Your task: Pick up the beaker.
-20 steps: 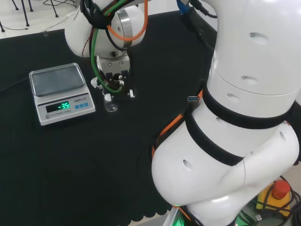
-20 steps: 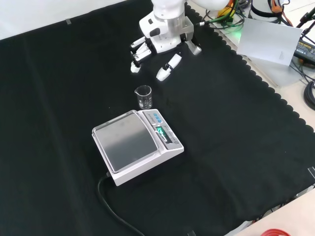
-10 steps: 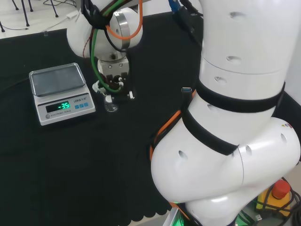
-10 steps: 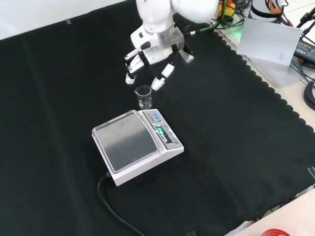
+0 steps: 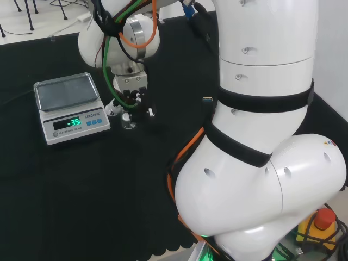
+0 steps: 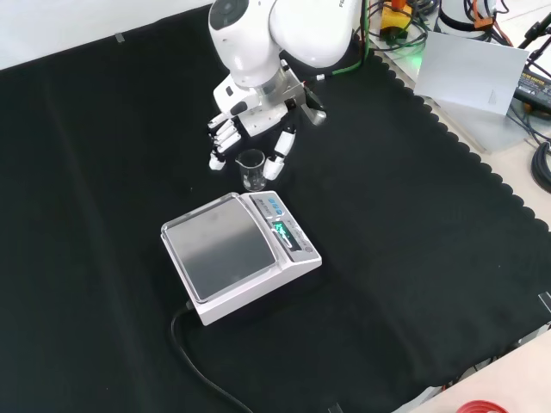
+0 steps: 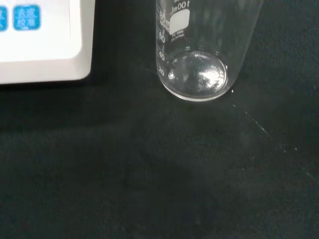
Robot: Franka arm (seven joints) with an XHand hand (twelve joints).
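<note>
Hand (image 6: 251, 120) has dropped and slid toward the beaker (image 6: 251, 169) over the last second. Front view: a second ago it hung well apart from the glass, farther up the cloth; half a second ago its fingertips were close above the rim; now fingers (image 6: 222, 144) sit on one side of the beaker and the thumb (image 6: 280, 157) on the other, the glass between them. Fingers are spread and fairly straight, not curled round anything, so the hand is open. I can't tell whether any pad is touching the glass yet; it looks like a small gap on both sides.

Head view agrees: hand (image 5: 130, 99) is now right over the beaker (image 5: 129, 122), lower than before.

The beaker hasn't moved. It stands upright on the black cloth (image 6: 405, 241), just beside the scale (image 6: 241, 254) at its display end, near but not touching it. Wrist view shows the beaker base (image 7: 198, 74) flat on the cloth with the scale corner (image 7: 45, 42) just beside it; it looks empty.

The scale readout (image 5: 74, 121) is unchanged and its pan (image 6: 220, 251) is bare.

Read: approach is essentially finished and this is the pre-grasp pose. Next step should be closing fingers and thumb on the wall, then lifting. Risks: clear, smooth glass could slip or tip toward the scale if one side makes contact first.
</note>
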